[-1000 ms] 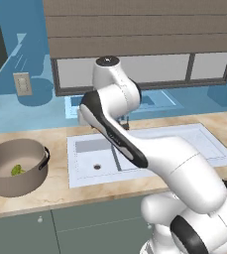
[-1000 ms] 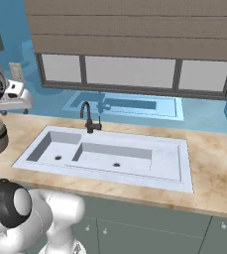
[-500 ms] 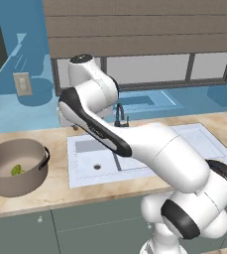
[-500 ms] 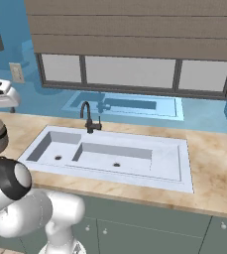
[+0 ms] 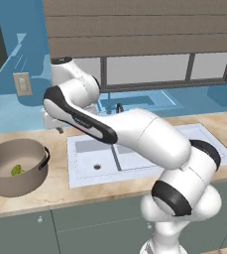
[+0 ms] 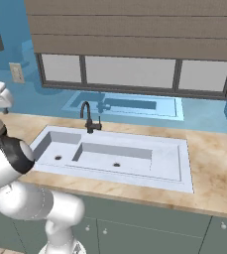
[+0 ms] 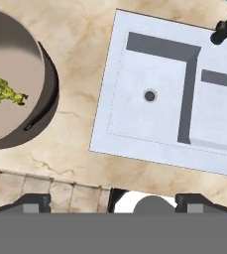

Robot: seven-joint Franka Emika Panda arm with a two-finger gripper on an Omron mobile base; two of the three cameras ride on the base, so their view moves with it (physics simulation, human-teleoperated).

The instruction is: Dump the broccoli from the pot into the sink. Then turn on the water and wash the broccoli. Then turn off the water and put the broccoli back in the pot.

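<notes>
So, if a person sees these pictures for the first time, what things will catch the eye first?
First, the large grey-brown pot on the counter left of the sink, with the small yellow-green broccoli lying inside it. Next, the white double-basin sink set into the counter, dry, with a thin black faucet behind it. The gripper stands open high above the counter between pot and sink.

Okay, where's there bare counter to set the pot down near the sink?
Bare counter lies between the pot and the sink, and along the sink's front edge. Behind the sink it is tighter, around the faucet.
</notes>
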